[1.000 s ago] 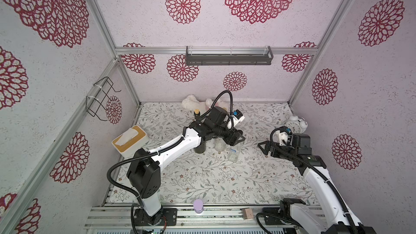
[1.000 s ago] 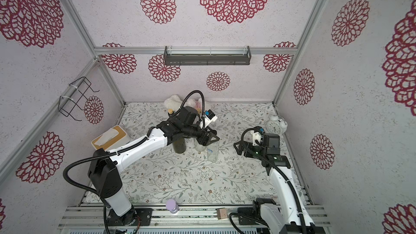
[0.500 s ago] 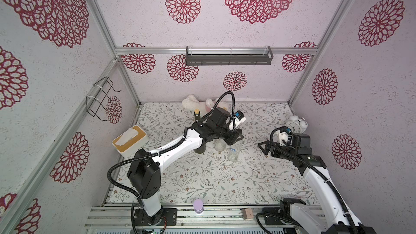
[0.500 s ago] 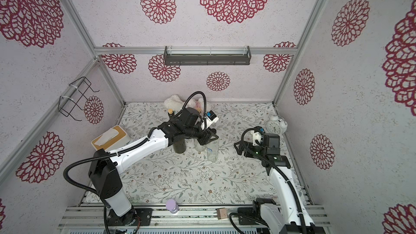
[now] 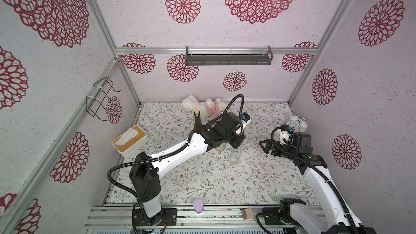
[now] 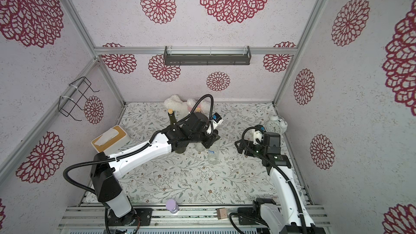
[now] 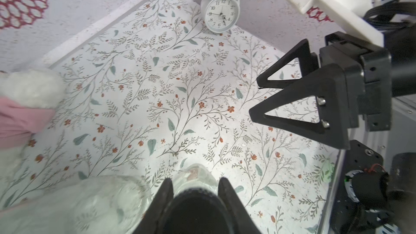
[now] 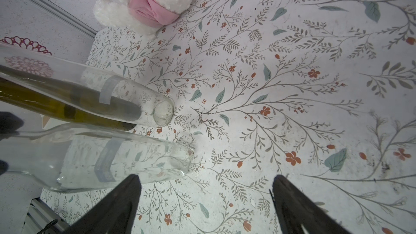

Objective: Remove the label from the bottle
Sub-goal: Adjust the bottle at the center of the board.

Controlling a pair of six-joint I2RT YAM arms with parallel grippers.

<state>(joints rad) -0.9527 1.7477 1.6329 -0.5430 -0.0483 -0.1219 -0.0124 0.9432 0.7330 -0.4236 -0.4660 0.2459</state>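
Wire rack (image 5: 100,100): one, hung on the left wall.
Tissue box (image 5: 130,140): one, at the left edge of the table (image 5: 202,183); a white tissue sticks up out of its slot.
Bottles: four in all; three stand close together mid-table and a small one sits on the front rail.
Green bottle (image 5: 197,123): one, dark glass, upright, with a cork in its mouth; it is the leftmost of the three.
Small bottle (image 5: 198,205): one, with a purple cap, on the front rail.
Plush toy (image 5: 202,106): one, white with pink cloth, lying against the back wall.
Back clear bottle (image 8: 146,95): one, upright just beside the green bottle, with a pale strip on its side.
Shelf (image 5: 228,56): one, dark, on the back wall; whether it holds anything cannot be told.
Front clear bottle (image 5: 235,157): one, upright, see-through, the rightmost of the three.
Label (image 5: 234,152): one small strip with blue print, stuck on the side of the front clear bottle.
Left gripper (image 7: 195,183): its fingers are clamped from above on the dark top of the front clear bottle.
Wood block (image 5: 247,213): one, on the front rail.
Right gripper (image 8: 205,177): its fingers are spread wide and hold nothing; it is to the right of the front clear bottle and apart from it.
Alarm clock (image 5: 296,122): one, white with two bells, in the back right corner.
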